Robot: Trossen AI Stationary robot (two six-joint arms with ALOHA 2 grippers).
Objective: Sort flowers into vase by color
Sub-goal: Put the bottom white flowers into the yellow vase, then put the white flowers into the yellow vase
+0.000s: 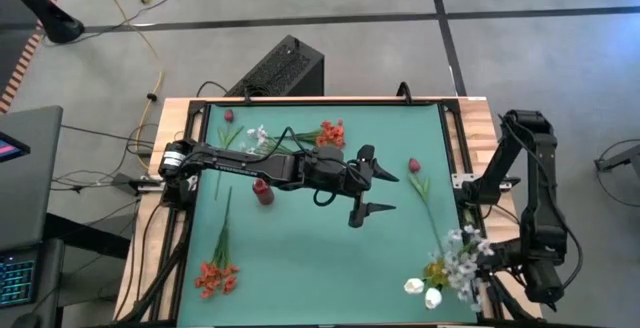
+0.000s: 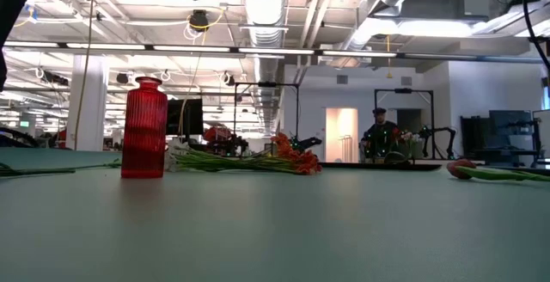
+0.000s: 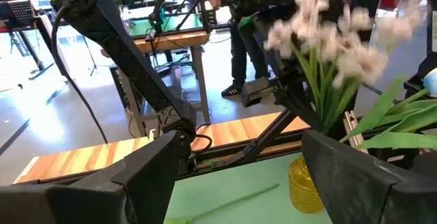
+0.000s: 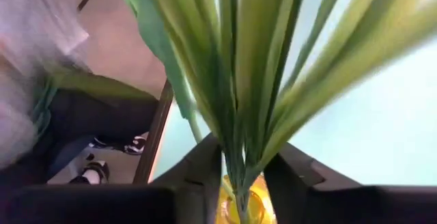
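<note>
Now I see my right gripper at the yellow vase, near right corner, jaws narrowly parted around the white flowers' stems; left gripper hovers mid-table, wide open, empty.

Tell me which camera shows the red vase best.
The low view: the red vase stands upright, full height, ribbed glass unobstructed. The high view shows it only from above, small, beside the left arm. Neither wrist view shows it; those show a yellow vase.
</note>
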